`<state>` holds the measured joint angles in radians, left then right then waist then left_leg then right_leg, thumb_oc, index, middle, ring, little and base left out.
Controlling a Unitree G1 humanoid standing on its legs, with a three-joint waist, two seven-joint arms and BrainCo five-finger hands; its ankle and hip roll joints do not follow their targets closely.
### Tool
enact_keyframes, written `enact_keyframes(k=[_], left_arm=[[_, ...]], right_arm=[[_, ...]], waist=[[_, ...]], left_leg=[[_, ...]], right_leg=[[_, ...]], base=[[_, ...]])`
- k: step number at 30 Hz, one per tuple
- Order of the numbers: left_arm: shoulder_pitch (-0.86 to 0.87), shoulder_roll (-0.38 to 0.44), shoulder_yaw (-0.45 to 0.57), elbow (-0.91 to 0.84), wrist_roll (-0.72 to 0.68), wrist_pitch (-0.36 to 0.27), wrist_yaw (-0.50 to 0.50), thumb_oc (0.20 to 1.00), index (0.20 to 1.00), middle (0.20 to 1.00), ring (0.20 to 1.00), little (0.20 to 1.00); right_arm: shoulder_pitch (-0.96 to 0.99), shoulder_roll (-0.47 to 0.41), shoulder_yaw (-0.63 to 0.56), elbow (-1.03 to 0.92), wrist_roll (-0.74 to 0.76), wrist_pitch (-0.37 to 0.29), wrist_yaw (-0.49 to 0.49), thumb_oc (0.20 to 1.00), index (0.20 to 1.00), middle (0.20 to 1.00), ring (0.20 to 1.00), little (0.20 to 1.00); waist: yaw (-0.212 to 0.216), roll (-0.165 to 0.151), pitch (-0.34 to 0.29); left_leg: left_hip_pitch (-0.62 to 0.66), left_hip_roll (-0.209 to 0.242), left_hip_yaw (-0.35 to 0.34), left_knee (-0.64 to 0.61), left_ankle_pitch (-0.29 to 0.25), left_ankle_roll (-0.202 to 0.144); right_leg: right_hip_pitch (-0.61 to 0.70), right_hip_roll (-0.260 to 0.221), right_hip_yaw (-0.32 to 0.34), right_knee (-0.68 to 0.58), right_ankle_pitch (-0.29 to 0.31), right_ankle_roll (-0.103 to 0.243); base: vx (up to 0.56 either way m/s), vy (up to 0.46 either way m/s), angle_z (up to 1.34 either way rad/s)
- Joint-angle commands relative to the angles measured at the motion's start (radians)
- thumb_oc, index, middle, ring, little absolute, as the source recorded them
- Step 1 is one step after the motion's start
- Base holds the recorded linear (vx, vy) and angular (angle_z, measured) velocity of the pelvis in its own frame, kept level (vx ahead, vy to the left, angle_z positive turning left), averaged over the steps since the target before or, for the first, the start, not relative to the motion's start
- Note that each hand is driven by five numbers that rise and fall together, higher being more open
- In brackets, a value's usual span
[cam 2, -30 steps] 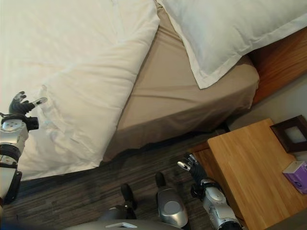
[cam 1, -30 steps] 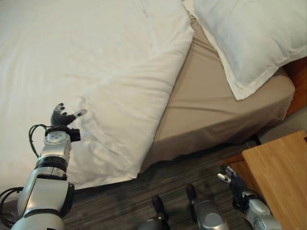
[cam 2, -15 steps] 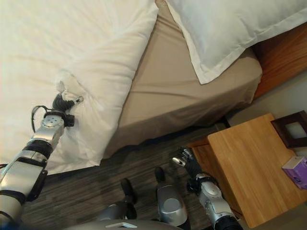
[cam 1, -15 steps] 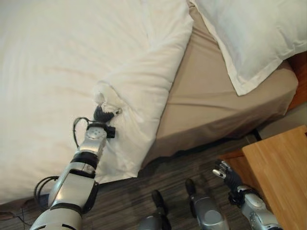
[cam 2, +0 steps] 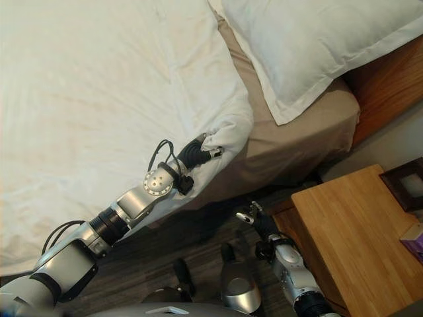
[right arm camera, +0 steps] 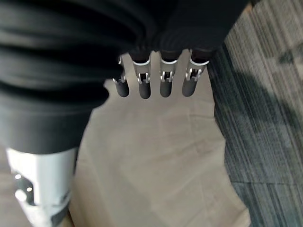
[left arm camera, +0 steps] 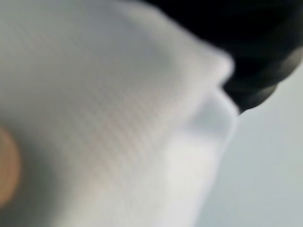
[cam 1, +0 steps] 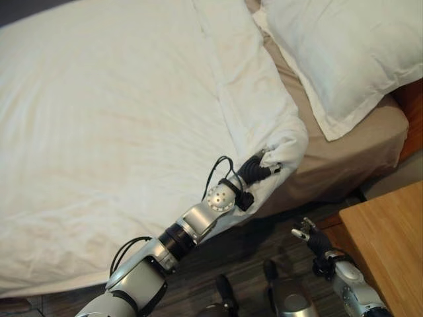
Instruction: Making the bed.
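Observation:
A white duvet [cam 1: 119, 112] covers most of the bed. Its near corner [cam 1: 285, 140] is bunched and lifted over the tan fitted sheet [cam 1: 360, 135]. My left hand [cam 1: 254, 170] is shut on that corner, just short of the white pillow [cam 1: 344, 53]. In the left wrist view the duvet cloth [left arm camera: 118, 118] lies right against the hand's dark cover [left arm camera: 255, 71]. My right hand [cam 1: 310, 238] hangs low beside the bed, open and holding nothing. Its fingers [right arm camera: 144, 85] are straight over the hanging tan sheet [right arm camera: 156, 156].
A wooden nightstand [cam 2: 350, 231] stands at the lower right, with a dark picture frame [cam 2: 404, 185] and a purple box [cam 2: 416, 236] on it. The wooden headboard [cam 2: 386, 82] runs behind the pillow. Grey striped carpet [right arm camera: 265, 118] lies alongside the bed.
My left hand closed on the duvet's edge and has pulled the corner to the right, toward the pillow, covering much of the tan sheet. The right hand has barely moved.

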<state>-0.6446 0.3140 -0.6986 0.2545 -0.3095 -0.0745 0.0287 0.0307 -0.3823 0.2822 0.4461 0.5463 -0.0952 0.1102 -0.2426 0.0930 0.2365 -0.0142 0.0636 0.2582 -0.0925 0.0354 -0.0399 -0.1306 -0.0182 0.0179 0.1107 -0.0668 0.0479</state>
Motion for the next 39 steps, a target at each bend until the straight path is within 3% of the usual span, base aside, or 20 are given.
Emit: enact_keyframes(k=[1, 5, 6, 7, 8, 14, 16, 19, 20, 22, 27, 30, 32, 37, 38, 39], left_arm=[[-0.08, -0.119, -0.046, 0.006, -0.092, -0.078, -0.131, 0.2, 0.2, 0.2, 0.2, 0.2], [-0.035, -0.147, -0.086, 0.009, -0.143, -0.063, -0.167, 0.2, 0.2, 0.2, 0.2, 0.2], [-0.015, -0.151, -0.096, 0.011, -0.157, -0.053, -0.174, 0.548, 0.548, 0.548, 0.548, 0.548], [-0.014, -0.151, -0.096, 0.011, -0.157, -0.053, -0.174, 0.548, 0.548, 0.548, 0.548, 0.548], [-0.006, -0.155, -0.101, 0.015, -0.167, -0.047, -0.17, 1.0, 1.0, 1.0, 1.0, 1.0], [0.015, -0.184, -0.156, -0.042, -0.266, -0.014, -0.2, 1.0, 1.0, 1.0, 1.0, 1.0], [0.059, -0.192, -0.163, -0.06, -0.345, -0.005, -0.201, 1.0, 1.0, 1.0, 1.0, 1.0], [0.282, -0.064, -0.064, -0.13, -0.493, 0.022, -0.187, 1.0, 1.0, 1.0, 1.0, 1.0], [0.468, 0.026, 0.082, -0.165, -0.584, 0.043, -0.183, 1.0, 1.0, 1.0, 1.0, 1.0], [0.546, 0.071, 0.154, -0.175, -0.585, 0.042, -0.182, 1.0, 1.0, 1.0, 1.0, 1.0], [0.696, 0.185, 0.349, -0.273, -0.555, 0.019, -0.174, 1.0, 1.0, 1.0, 1.0, 1.0], [0.777, 0.144, 0.504, -0.286, -0.572, -0.019, -0.13, 1.0, 1.0, 1.0, 1.0, 1.0], [0.796, 0.106, 0.554, -0.283, -0.575, -0.039, -0.094, 1.0, 1.0, 1.0, 1.0, 1.0], [0.774, 0.069, 0.559, -0.255, -0.557, -0.068, -0.053, 1.0, 1.0, 1.0, 1.0, 1.0], [0.767, 0.067, 0.553, -0.255, -0.558, -0.07, -0.052, 1.0, 1.0, 1.0, 1.0, 1.0], [0.763, 0.062, 0.542, -0.252, -0.559, -0.066, -0.051, 1.0, 1.0, 1.0, 1.0, 1.0]], right_arm=[[0.044, 0.003, 0.015, -0.053, -0.024, -0.027, -0.006, 1.0, 1.0, 1.0, 1.0, 1.0], [0.055, 0.003, 0.019, -0.05, -0.015, -0.023, -0.004, 1.0, 1.0, 1.0, 1.0, 1.0], [0.057, 0.003, 0.016, -0.045, -0.01, -0.021, -0.006, 1.0, 1.0, 1.0, 1.0, 1.0], [0.058, 0.003, 0.016, -0.045, -0.009, -0.021, -0.006, 1.0, 1.0, 1.0, 1.0, 1.0], [0.057, 0.004, 0.016, -0.037, -0.007, -0.02, -0.009, 1.0, 1.0, 1.0, 1.0, 1.0], [0.06, 0.047, -0.051, 0.052, 0.112, -0.024, -0.068, 1.0, 1.0, 1.0, 1.0, 1.0], [0.046, 0.068, -0.128, 0.122, 0.195, -0.042, -0.118, 1.0, 1.0, 1.0, 1.0, 1.0], [-0.022, 0.016, -0.393, 0.164, 0.197, -0.135, -0.311, 1.0, 1.0, 1.0, 1.0, 1.0], [-0.064, -0.026, -0.543, 0.158, 0.163, -0.186, -0.425, 1.0, 1.0, 1.0, 1.0, 1.0], [-0.087, -0.047, -0.585, 0.146, 0.161, -0.202, -0.454, 1.0, 1.0, 1.0, 1.0, 1.0], [-0.11, -0.11, -0.659, 0.117, 0.125, -0.212, -0.487, 1.0, 1.0, 1.0, 1.0, 1.0], [-0.127, -0.115, -0.694, 0.038, 0.089, -0.234, -0.518, 1.0, 1.0, 1.0, 1.0, 1.0], [-0.164, -0.115, -0.685, -0.019, 0.069, -0.244, -0.538, 1.0, 1.0, 1.0, 1.0, 1.0], [-0.303, -0.098, -0.53, -0.098, 0.079, -0.235, -0.472, 1.0, 1.0, 1.0, 1.0, 1.0], [-0.325, -0.084, -0.48, -0.105, 0.12, -0.229, -0.432, 0.956, 0.956, 0.956, 0.956, 0.956], [-0.34, -0.066, -0.428, -0.114, 0.151, -0.215, -0.393, 0.307, 0.307, 0.307, 0.307, 0.307]], waist=[[-0.022, -0.059, -0.032], [-0.036, -0.049, -0.038], [-0.041, -0.043, -0.04], [-0.041, -0.042, -0.04], [-0.041, -0.039, -0.041], [-0.048, -0.02, -0.05], [-0.048, -0.02, -0.053], [-0.003, -0.027, -0.052], [0.038, -0.03, -0.053], [0.055, -0.033, -0.056], [0.094, -0.042, -0.064], [0.117, -0.054, -0.071], [0.131, -0.061, -0.075], [0.164, -0.073, -0.069], [0.17, -0.074, -0.066], [0.175, -0.076, -0.065]], left_leg=[[0.059, 0.003, 0.001, 0.005, -0.026, -0.033], [0.07, 0.002, 0.011, 0.005, -0.03, -0.032], [0.073, 0.001, 0.014, 0.005, -0.031, -0.032], [0.073, 0.001, 0.015, 0.005, -0.031, -0.032], [0.074, 0.0, 0.015, 0.005, -0.032, -0.032], [0.086, -0.005, 0.008, 0.005, -0.035, -0.029], [0.093, -0.008, 0.005, 0.005, -0.039, -0.026], [0.092, -0.012, -0.022, 0.005, -0.041, -0.018], [0.093, -0.014, -0.039, 0.005, -0.041, -0.015], [0.095, -0.014, -0.046, 0.005, -0.042, -0.015], [0.094, -0.016, -0.066, 0.005, -0.041, -0.014], [0.096, -0.016, -0.075, 0.005, -0.041, -0.012], [0.097, -0.015, -0.081, 0.005, -0.042, -0.012], [0.091, -0.015, -0.089, 0.005, -0.033, -0.011], [0.09, -0.015, -0.088, 0.005, -0.03, -0.011], [0.089, -0.014, -0.087, 0.005, -0.028, -0.012]], right_leg=[[0.079, -0.078, 0.009, -0.198, 0.157, 0.119], [0.083, -0.076, 0.019, -0.198, 0.154, 0.115], [0.085, -0.076, 0.022, -0.198, 0.152, 0.115], [0.085, -0.076, 0.022, -0.198, 0.152, 0.115], [0.087, -0.076, 0.022, -0.198, 0.151, 0.114], [0.106, -0.082, 0.018, -0.198, 0.144, 0.108], [0.117, -0.084, 0.017, -0.198, 0.141, 0.107], [0.129, -0.087, 0.0, -0.198, 0.133, 0.101], [0.141, -0.089, -0.012, -0.198, 0.127, 0.1], [0.149, -0.088, -0.019, -0.198, 0.125, 0.1], [0.158, -0.086, -0.036, -0.198, 0.12, 0.099], [0.165, -0.085, -0.044, -0.198, 0.116, 0.098], [0.169, -0.086, -0.05, -0.198, 0.114, 0.097], [0.169, -0.087, -0.059, -0.198, 0.118, 0.093], [0.169, -0.086, -0.059, -0.198, 0.119, 0.092], [0.168, -0.084, -0.06, -0.198, 0.119, 0.09]], base=[[0.0, 0.0, 0.0], [0.01, 0.002, -0.04], [0.01, 0.008, -0.05], [0.0, 0.003, -0.1], [0.01, -0.007, -0.1], [0.0, -0.001, -0.01], [0.0, 0.0, 0.0], [0.0, -0.044, 0.08], [0.0, -0.034, 0.29], [0.01, -0.013, 0.19], [0.01, 0.0, 0.25], [0.01, -0.001, 0.03], [0.01, -0.012, 0.11], [-0.04, -0.011, 0.04], [-0.05, -0.013, -0.03], [-0.04, -0.019, -0.02]])
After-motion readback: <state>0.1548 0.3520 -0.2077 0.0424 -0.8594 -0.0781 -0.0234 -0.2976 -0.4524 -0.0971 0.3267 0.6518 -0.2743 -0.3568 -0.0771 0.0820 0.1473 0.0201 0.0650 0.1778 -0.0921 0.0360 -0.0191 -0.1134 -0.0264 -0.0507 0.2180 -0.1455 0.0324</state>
